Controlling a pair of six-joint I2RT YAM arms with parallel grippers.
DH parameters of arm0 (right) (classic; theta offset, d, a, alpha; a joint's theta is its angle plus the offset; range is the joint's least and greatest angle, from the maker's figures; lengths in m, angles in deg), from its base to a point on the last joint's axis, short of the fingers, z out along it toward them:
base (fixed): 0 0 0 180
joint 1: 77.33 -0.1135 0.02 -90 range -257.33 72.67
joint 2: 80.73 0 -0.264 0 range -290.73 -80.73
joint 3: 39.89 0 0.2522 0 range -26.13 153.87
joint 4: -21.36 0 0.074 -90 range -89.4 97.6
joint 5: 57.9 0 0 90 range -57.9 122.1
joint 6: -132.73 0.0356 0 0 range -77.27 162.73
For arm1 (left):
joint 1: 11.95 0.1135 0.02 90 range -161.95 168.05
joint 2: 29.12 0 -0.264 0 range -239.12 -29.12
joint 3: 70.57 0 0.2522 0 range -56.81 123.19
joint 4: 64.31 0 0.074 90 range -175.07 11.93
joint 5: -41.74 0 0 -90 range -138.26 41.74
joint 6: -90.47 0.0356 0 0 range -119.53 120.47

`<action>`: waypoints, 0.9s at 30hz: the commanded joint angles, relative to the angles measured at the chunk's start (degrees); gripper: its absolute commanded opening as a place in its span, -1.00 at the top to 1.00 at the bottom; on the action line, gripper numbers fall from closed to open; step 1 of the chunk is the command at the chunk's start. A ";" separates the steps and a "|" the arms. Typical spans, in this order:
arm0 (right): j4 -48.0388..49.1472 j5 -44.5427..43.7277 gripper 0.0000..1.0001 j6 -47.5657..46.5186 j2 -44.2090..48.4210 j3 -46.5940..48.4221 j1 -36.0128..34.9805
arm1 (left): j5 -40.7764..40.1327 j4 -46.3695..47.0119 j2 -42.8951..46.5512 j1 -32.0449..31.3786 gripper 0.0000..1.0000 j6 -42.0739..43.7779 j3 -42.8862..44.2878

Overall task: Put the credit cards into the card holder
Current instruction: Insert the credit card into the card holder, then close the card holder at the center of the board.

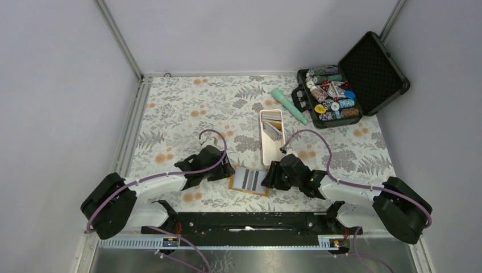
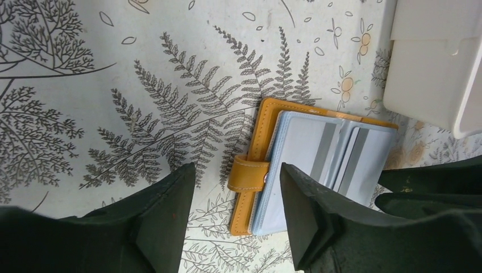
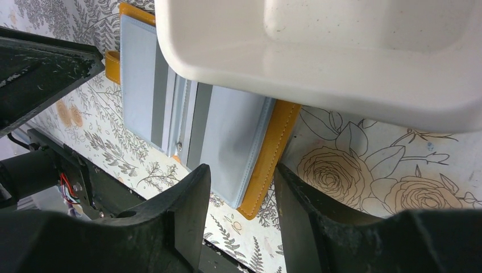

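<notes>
The orange card holder (image 1: 249,180) lies open and flat near the table's front, its light blue pockets (image 2: 307,153) facing up with grey stripes showing through them. Several credit cards (image 1: 273,128) rest in the long white tray (image 1: 263,145) behind it. My left gripper (image 1: 227,170) is open at the holder's left edge, and the snap tab (image 2: 249,173) sits between its fingers untouched. My right gripper (image 1: 268,177) is open at the holder's right edge. In the right wrist view that orange edge (image 3: 267,165) lies between the fingers (image 3: 193,199), with the right gripper (image 3: 241,170) straddling it.
The white tray's near end (image 2: 432,62) lies just behind the holder's far right corner (image 3: 318,74). A teal tool (image 1: 289,105) lies behind the tray. An open black case of poker chips (image 1: 335,96) stands at the back right. The arms' black base rail (image 1: 244,222) runs along the near edge.
</notes>
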 commanded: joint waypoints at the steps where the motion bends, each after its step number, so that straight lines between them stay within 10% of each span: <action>1: 1.32 0.02 -0.06 0.54 -0.57 1.12 0.02 | 0.87 2.10 -2.21 0.24 -0.16 -0.27 -0.87; 10: 1.32 -0.23 -0.05 0.72 -0.33 0.54 -0.01 | 2.08 2.91 -4.49 0.19 0.25 -1.37 -1.21; 27: 1.41 -0.37 -0.05 0.81 -0.57 0.49 0.01 | 4.37 3.54 -2.73 -0.28 0.37 -3.43 -3.74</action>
